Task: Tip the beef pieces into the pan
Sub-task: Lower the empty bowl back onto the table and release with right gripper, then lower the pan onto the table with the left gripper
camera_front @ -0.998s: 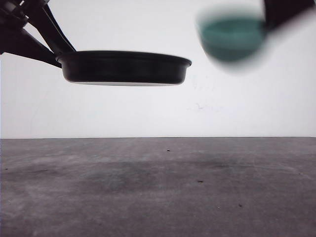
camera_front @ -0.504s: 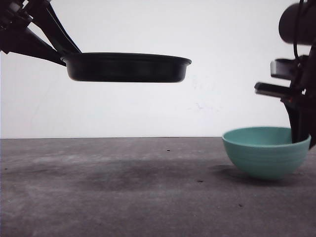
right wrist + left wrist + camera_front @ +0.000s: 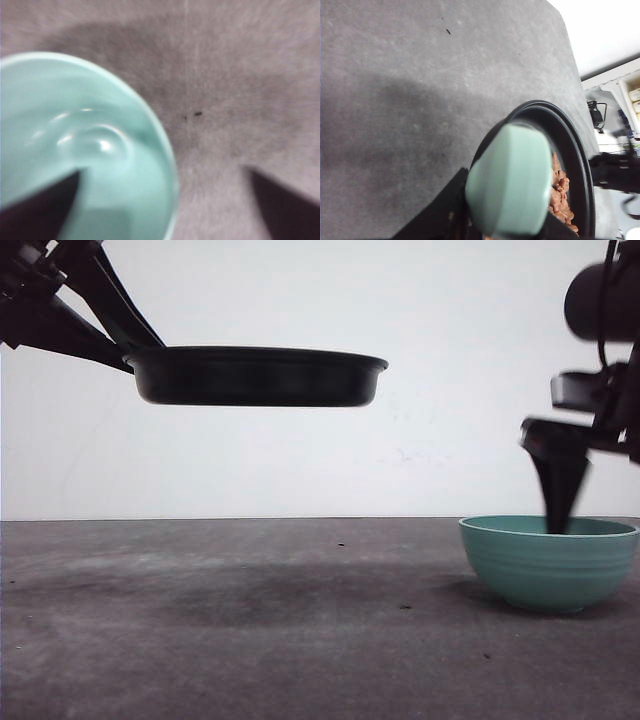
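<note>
The black pan (image 3: 255,377) hangs level, high above the table at the left, with my left gripper (image 3: 122,352) shut on its handle. In the left wrist view the mint-green handle (image 3: 507,185) sits between the dark jaws, and reddish-brown beef pieces (image 3: 560,196) lie inside the pan's rim (image 3: 576,150). The teal bowl (image 3: 548,562) stands upright on the table at the right and looks bare inside (image 3: 75,145). My right gripper (image 3: 162,172) is open astride the bowl's rim. One finger (image 3: 558,485) reaches inside the bowl and the other is outside over the table.
The grey table (image 3: 250,620) stretches under the pan, marked by the pan's shadow and a few dark specks. A plain white wall stands behind. The left wrist view has shelving and cables beyond the table's far edge (image 3: 612,125).
The bowl came down from beside the pan to the table at the right. My right gripper has let go of it and opened. The pan has barely moved.
</note>
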`<state>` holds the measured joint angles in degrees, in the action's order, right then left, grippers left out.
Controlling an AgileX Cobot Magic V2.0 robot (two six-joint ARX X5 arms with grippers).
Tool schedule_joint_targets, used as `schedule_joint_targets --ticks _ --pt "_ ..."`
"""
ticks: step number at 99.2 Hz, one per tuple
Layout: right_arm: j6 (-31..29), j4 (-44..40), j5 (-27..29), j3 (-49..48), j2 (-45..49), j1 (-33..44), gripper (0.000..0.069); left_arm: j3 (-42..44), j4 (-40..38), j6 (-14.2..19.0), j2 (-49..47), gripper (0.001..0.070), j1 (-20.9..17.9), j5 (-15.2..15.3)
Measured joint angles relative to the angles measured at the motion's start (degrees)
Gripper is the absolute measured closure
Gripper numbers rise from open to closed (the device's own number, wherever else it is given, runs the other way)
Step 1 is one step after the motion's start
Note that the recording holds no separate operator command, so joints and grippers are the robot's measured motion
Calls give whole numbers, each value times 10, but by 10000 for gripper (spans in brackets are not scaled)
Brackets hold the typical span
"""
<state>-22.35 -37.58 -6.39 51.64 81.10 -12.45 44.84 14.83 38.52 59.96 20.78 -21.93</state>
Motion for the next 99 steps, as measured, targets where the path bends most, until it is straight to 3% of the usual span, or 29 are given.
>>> schedule_joint_targets --ticks 17,34,43,67,99 --pt "0 -17 -9 54 -102 -3 31 0 -23 -2 39 656 0 2" --pt "18 -16 -28 87 -252 -34 516 0 -68 -4 101 656 0 8" --pt "25 -30 -29 87 -326 -54 638 0 -91 -14 141 656 0 17" --pt "28 -112 -9 87 -437 -58 679 0 -144 -20 247 656 0 21" --pt "28 -144 -9 87 -483 -58 680 5 -166 -16 307 640 0 14"
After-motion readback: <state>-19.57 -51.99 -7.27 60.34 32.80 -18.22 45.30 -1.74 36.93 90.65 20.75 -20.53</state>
